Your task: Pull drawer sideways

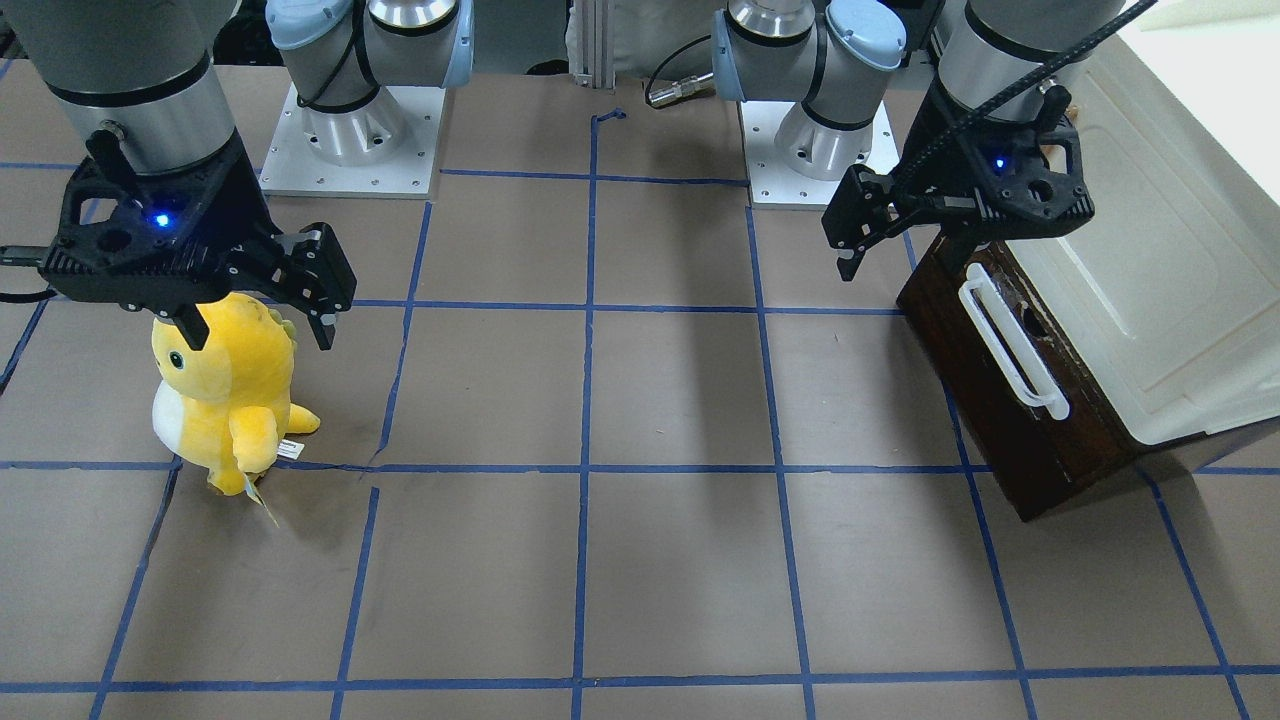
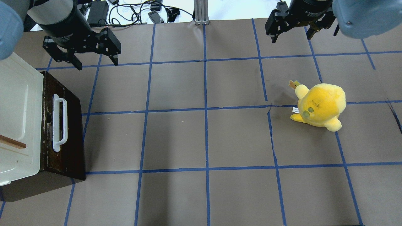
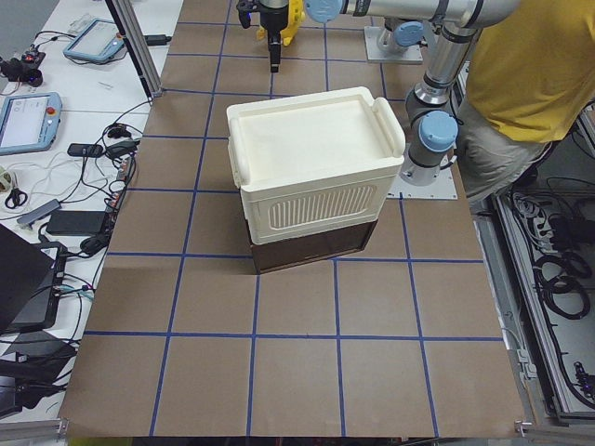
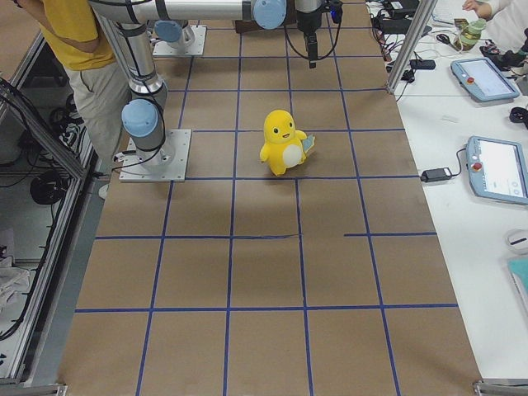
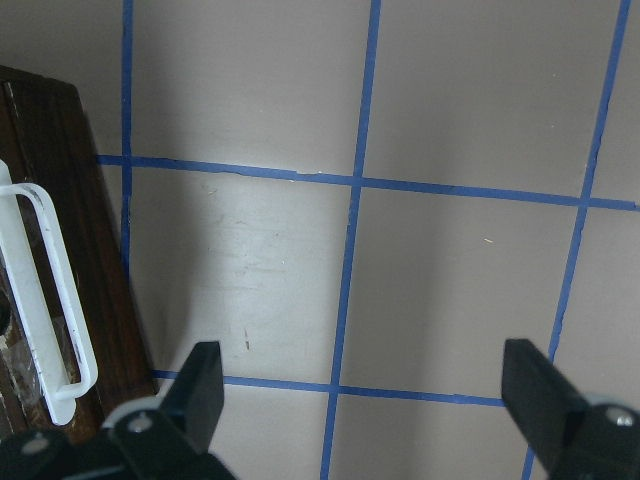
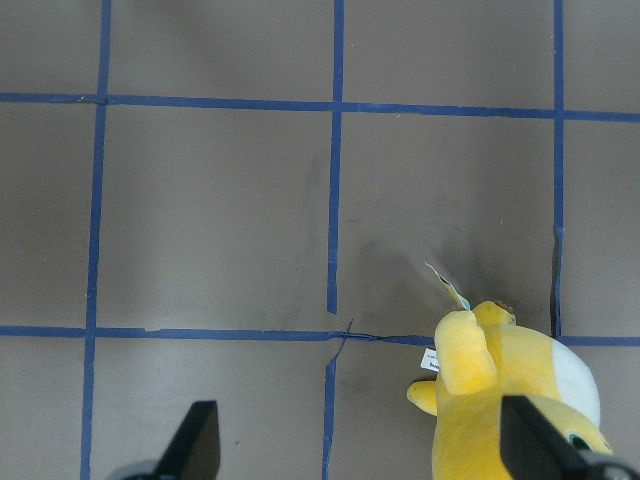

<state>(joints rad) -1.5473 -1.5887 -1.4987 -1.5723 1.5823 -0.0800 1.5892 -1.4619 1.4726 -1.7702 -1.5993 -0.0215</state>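
Clearly a job for the left gripper (image 2: 97, 64): nearer by far, hanging with fingers spread wide and nothing between them, raised off the table (image 2: 176, 141), just past one end of the drawer (image 2: 73, 141) and clear of it. Dark brown drawer at the table's left end, tucked beneath a cream-white cabinet (image 2: 19, 110), front turned toward the table's middle, no pale interior showing, so judged not yet pulled out. Long white bar handle (image 2: 59, 122) on that front, long axis along the front and parallel to the table's end edge. From the left wrist camera, off to one side of the fingers rather than between them, one end of the bar near one finger. Probably calls for a shift along the handle's length toward its middle, a drop with fingers set across the bar, then a sideways pull toward the table's centre. Right gripper (image 2: 290, 38) likewise spread and empty, well apart across the table, near a yellow plush toy (image 2: 320, 105).
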